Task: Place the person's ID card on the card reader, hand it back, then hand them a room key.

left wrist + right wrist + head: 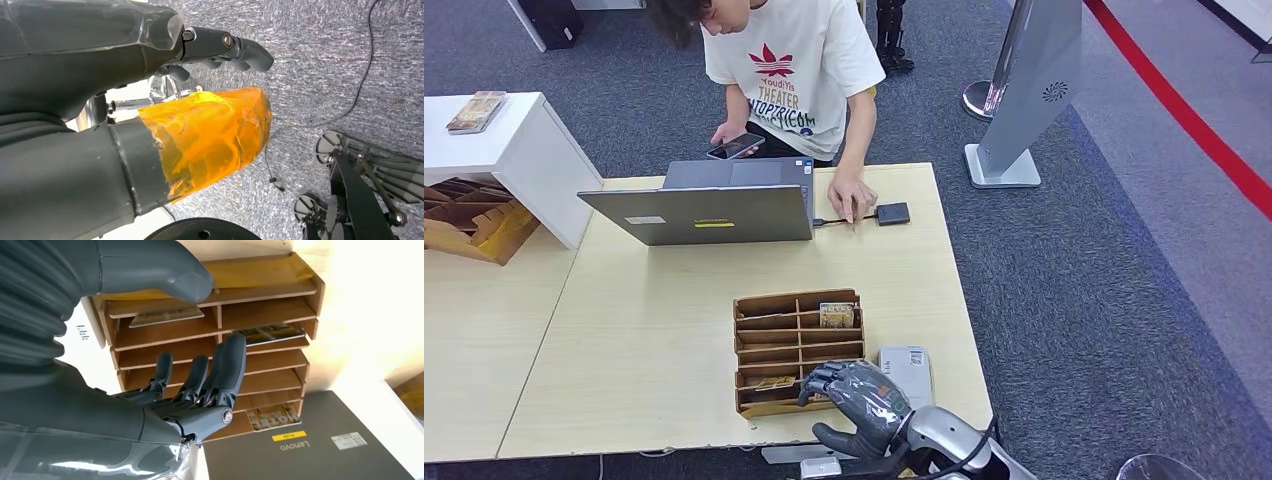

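Note:
My right hand [859, 400] hovers at the table's near edge, over the near right corner of the wooden card organiser [769, 322], fingers apart and holding nothing. In the right wrist view the right hand [200, 385] faces the organiser [310, 290], apart from it. Key cards lie in its slots [836, 315] [167, 316] [272, 416]. A small black card reader [892, 213] sits at the far edge, cabled to the laptop [709, 212]. The person's hand [852, 196] rests beside it; their other hand holds a phone [735, 147]. My left hand [235, 50] hangs over the floor, holding nothing.
A white labelled box [907, 370] lies right of the organiser. A white counter [519, 150] and a cardboard box [469, 220] stand at the left. A grey kiosk stand [1024, 90] rises on the carpet beyond the table's right end.

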